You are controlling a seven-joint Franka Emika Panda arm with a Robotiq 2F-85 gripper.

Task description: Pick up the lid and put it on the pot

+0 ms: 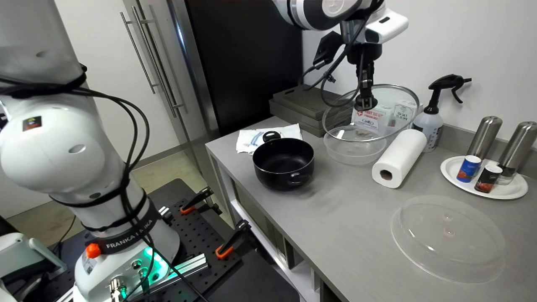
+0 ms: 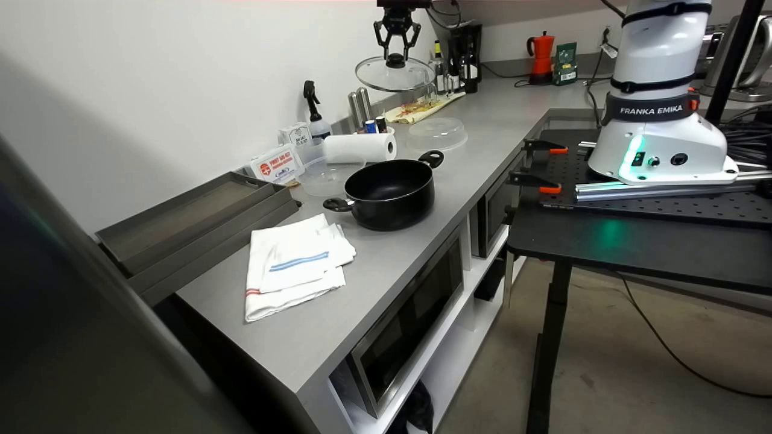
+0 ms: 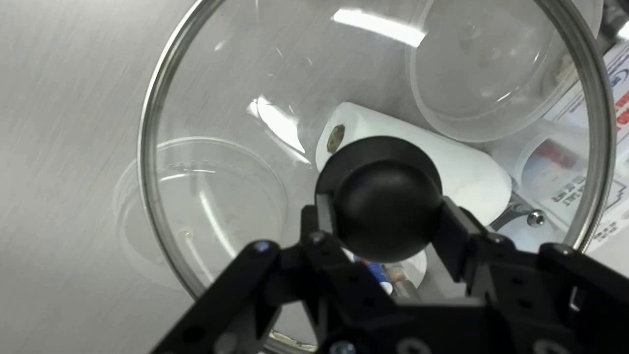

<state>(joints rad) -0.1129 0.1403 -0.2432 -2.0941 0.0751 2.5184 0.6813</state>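
The jaws clasp the knob point(image 3: 389, 212) of the lid point(image 1: 374, 120), and in an exterior view the pot point(image 1: 283, 164) stands lower, to their left.

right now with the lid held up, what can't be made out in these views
Wrist view: the pot, outside the picture.
Wrist view: part of the paper roll, behind the lid's knob.
Wrist view: much of the plate, behind knob and gripper.
In an exterior view: printing on the green bag, too small.
In an exterior view: upper part of the arm, above the top edge.
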